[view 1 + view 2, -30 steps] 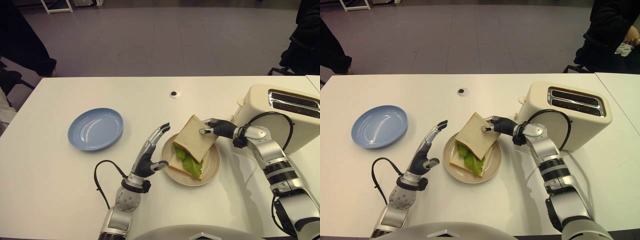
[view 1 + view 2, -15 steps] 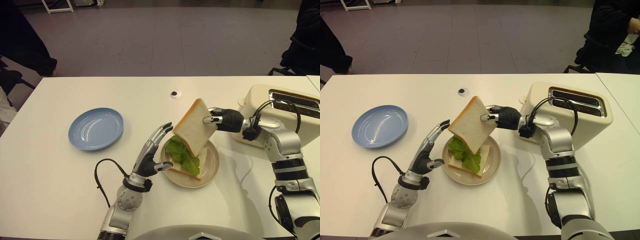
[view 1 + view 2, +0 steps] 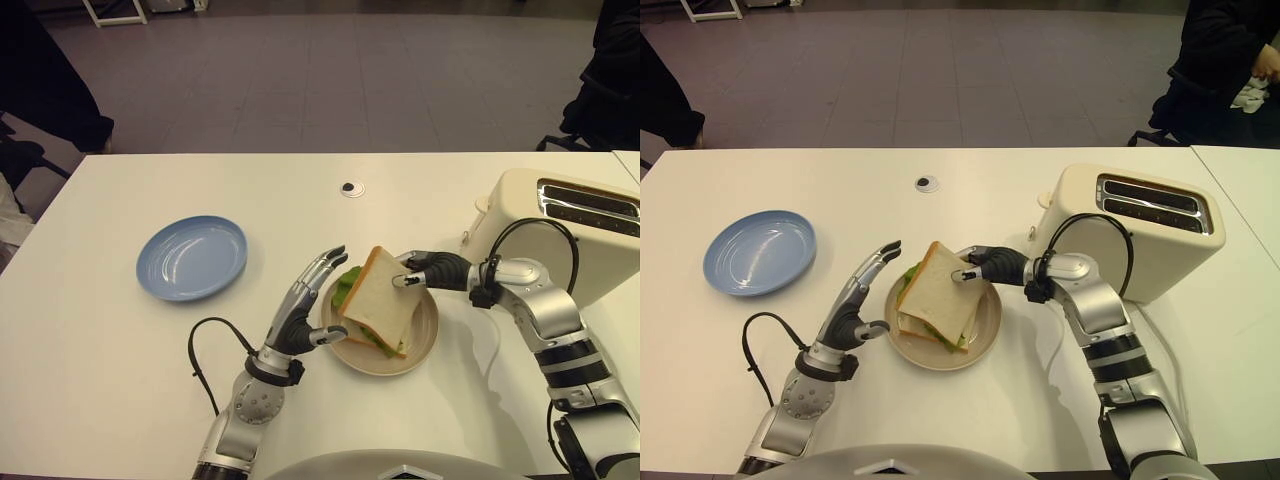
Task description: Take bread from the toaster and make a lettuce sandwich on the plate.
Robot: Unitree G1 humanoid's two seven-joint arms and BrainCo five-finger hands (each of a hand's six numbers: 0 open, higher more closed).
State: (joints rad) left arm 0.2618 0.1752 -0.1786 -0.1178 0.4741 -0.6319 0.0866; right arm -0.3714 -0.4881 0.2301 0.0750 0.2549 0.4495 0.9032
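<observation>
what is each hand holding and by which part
The right hand grips the top bread slice by its right edge, over the plate; the left hand is open, holding nothing.

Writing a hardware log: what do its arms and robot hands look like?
Arms: silver-grey segments, black joint rings. The left robot hand is silver, dark-palmed; the right robot hand mostly black. A black left cable and right cable loop by the wrists.
</observation>
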